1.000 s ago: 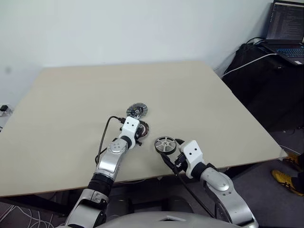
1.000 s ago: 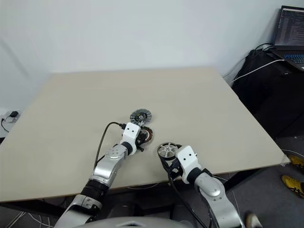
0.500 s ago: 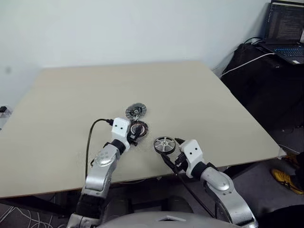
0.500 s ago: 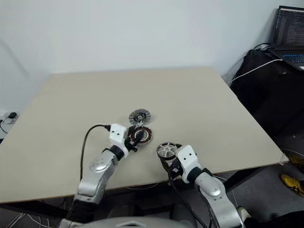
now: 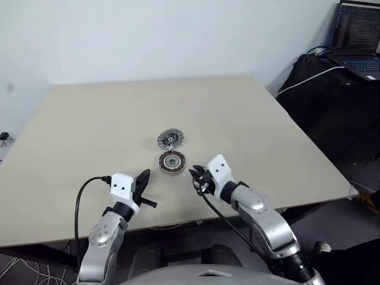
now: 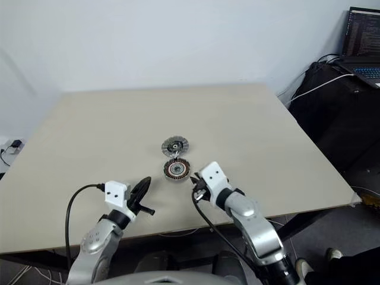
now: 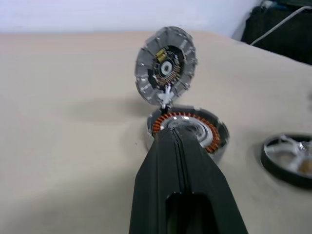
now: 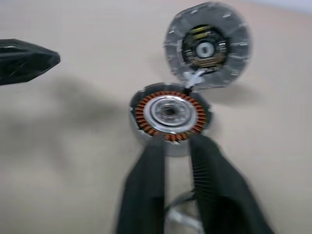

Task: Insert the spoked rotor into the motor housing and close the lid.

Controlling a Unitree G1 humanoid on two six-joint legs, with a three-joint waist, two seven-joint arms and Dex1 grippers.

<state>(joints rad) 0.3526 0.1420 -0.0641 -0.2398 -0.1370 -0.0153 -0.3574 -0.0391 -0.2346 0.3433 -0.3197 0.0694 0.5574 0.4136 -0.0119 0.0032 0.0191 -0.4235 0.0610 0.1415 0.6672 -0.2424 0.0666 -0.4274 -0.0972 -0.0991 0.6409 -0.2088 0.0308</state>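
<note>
The motor housing, a round puck with coppery windings, lies flat at the table's middle. The lid, a ribbed silver disc, lies just beyond it, touching its rim. My right gripper is just right of the housing, nearly shut and empty above the spoked rotor. A narrow gap stays between its fingers, and the rotor's silvery spokes show low between them. My left gripper is shut and empty. It sits near the front edge, left of the housing, pointing toward it.
The beige table has bare room on all sides of the parts. Off its right edge stands a black unit with a white cable and an open laptop. A black cable trails from each wrist.
My left gripper has drawn back from the housing toward the front left and shut. The right gripper has moved left over the rotor and closed most of the way.
</note>
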